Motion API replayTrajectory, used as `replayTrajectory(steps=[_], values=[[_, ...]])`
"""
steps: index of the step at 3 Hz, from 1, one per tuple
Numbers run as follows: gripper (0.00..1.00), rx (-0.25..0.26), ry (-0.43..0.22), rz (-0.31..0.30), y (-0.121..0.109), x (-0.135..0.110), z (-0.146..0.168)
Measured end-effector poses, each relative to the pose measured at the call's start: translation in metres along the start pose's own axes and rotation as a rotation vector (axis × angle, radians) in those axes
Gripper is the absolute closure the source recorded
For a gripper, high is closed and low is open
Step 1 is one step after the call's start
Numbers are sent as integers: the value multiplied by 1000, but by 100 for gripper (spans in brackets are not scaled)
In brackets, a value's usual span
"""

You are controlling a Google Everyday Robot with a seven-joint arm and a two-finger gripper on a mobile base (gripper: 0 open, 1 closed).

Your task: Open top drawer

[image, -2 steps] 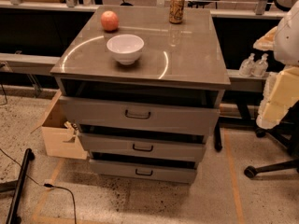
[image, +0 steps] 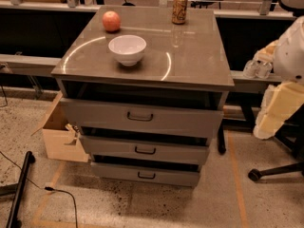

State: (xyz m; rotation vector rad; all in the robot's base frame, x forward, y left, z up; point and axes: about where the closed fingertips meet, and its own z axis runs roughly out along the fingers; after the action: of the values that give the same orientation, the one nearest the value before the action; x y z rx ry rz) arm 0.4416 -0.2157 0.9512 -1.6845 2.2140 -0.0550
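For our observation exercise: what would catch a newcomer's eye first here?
The top drawer of the grey cabinet stands slightly open at centre. On the cabinet sit a white bowl, an orange fruit and a can. The robot's pale arm hangs at right; its gripper is in view, open.

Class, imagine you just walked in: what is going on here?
A robot is meant to open the top drawer of a grey cabinet. Nothing touches it now: the robot's white arm stands off to the right, clear of the cabinet, and its open tool is in view. The drawer's front sits slightly forward, with a dark gap above it and its black handle free. A white bowl, a reddish fruit and a can stand on top.
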Motion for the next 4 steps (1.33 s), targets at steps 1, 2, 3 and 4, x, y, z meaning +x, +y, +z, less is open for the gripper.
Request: replayTrajectory(steps=[1,2,3,4], values=[[0,-29,-75,-23,10,2,55],[0,-64,-162,-90,23,-3,102],[0,-88,-217,-204,36,-15,144],[0,-121,-241,-279,44,-27,182]])
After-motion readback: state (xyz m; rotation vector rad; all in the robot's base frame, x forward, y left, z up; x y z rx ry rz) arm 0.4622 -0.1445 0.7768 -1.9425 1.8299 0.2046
